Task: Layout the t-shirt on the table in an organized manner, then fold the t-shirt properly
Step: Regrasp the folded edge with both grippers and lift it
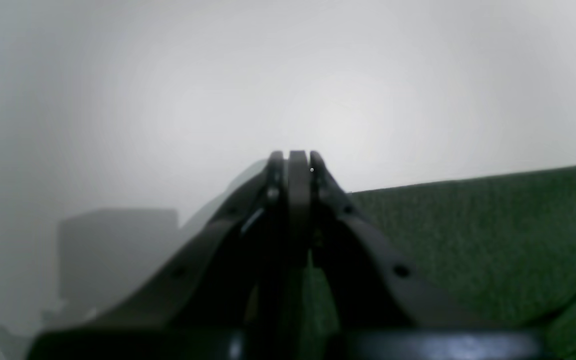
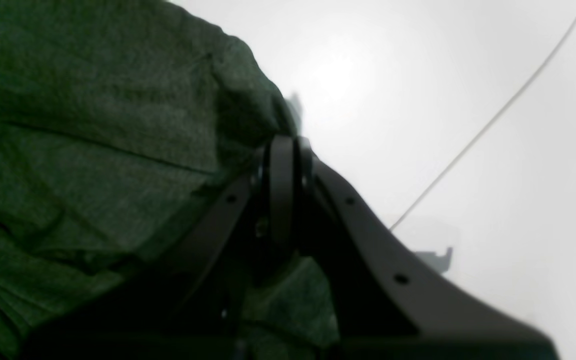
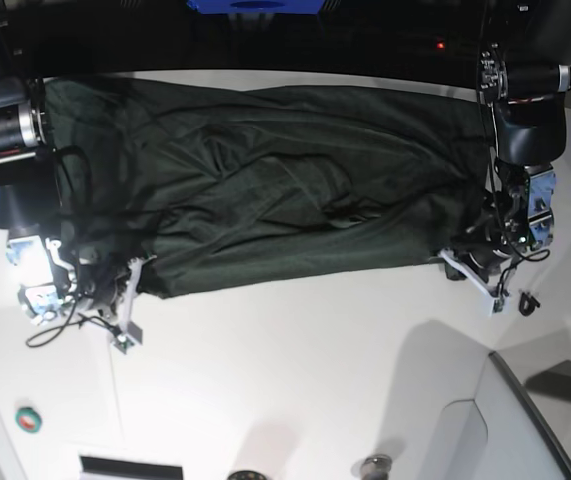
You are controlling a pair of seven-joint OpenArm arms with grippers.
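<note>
The dark green t-shirt (image 3: 285,190) lies stretched in a wrinkled band across the far half of the white table (image 3: 295,380). My left gripper (image 3: 453,262) sits at the shirt's near corner on the base view's right. In its wrist view the left gripper (image 1: 295,157) is shut, with the t-shirt (image 1: 493,235) beside it and showing between its fingers. My right gripper (image 3: 133,290) is at the near corner on the base view's left. In its wrist view the right gripper (image 2: 285,142) is shut, with the t-shirt (image 2: 93,125) bunched at its tips.
A thin seam line (image 2: 493,120) crosses the table. A small green and red round object (image 3: 28,419) lies near the front left. A grey bin edge (image 3: 535,420) stands at the front right, and a small black piece (image 3: 528,302) lies beside the left arm.
</note>
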